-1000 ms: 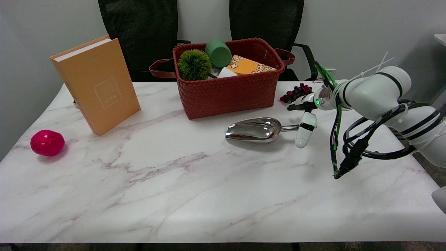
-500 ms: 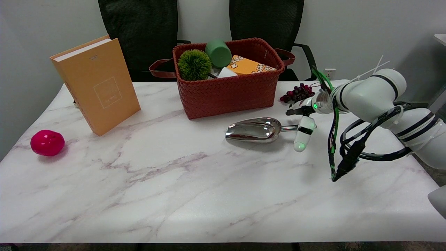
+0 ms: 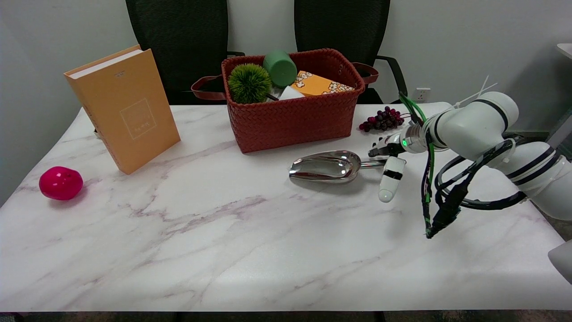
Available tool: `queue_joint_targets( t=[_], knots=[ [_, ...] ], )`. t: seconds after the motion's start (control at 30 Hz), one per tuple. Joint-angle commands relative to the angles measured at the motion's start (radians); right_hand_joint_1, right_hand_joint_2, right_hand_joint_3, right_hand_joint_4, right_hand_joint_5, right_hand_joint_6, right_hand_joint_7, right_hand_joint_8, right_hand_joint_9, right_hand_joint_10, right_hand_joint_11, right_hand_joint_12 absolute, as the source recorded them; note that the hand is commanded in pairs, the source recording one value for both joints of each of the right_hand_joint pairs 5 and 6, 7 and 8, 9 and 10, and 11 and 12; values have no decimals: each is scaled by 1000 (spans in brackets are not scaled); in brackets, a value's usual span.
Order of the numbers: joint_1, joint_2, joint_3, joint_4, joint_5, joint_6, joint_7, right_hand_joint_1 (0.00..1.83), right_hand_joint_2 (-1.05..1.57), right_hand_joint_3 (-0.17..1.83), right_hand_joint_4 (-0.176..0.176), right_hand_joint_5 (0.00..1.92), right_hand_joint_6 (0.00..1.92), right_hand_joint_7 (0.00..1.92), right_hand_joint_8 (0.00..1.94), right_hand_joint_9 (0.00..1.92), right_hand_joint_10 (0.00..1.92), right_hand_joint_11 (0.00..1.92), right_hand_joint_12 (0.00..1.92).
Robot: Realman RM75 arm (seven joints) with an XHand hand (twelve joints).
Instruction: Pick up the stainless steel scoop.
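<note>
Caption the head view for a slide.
Right hand at the handle of the steel scoop lying on the marble table.

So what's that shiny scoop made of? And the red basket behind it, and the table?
The scoop looks like polished metal, likely stainless steel: its bowl mirrors light like chrome. The red basket seems woven from flat strips, maybe faux leather or plastic; the herringbone weave shows, though the exact material is unclear. The table looks like white marble with purplish veins, but it could be a printed surface.
</note>
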Motion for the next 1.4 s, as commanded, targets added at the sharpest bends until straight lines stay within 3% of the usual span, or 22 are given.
queue_joint_targets(
  t=[0.03,0.57,0.93,0.97,1.0,1.03,1.07,1.1,1.13,1.27,1.4],
  knots=[
    [-1,-4,0,13,0,-25,-1,1009,-700,555,0,17,17,0,0,0,0,0,0],
    [1,-4,-2,17,2,-28,3,1020,-707,561,0,6,6,0,0,0,0,0,0],
    [2,-12,2,13,2,-28,7,1006,-643,382,0,8,8,17,17,0,0,8,8],
    [2,-14,3,13,2,-28,7,1006,-640,376,0,11,11,65,65,7,7,111,111],
    [2,-14,3,13,2,-28,7,1007,-646,386,0,13,13,141,141,45,45,398,398],
    [3,-14,3,14,2,-28,7,1005,-656,414,0,14,14,204,204,103,103,554,554],
    [3,-14,3,16,2,-27,7,1002,-666,447,0,16,16,273,273,186,186,734,734],
    [3,-14,3,16,2,-25,7,999,-678,504,0,20,20,386,386,375,375,1030,1030],
    [5,-14,3,16,2,-24,7,997,-682,532,0,23,23,465,465,467,467,1147,1147],
    [5,-14,3,16,-1,-21,7,996,-647,579,0,39,39,894,894,920,920,1419,1419],
    [5,-15,0,16,-4,-21,9,994,-643,616,0,45,45,947,947,1004,1004,1476,1476]
  ],
)
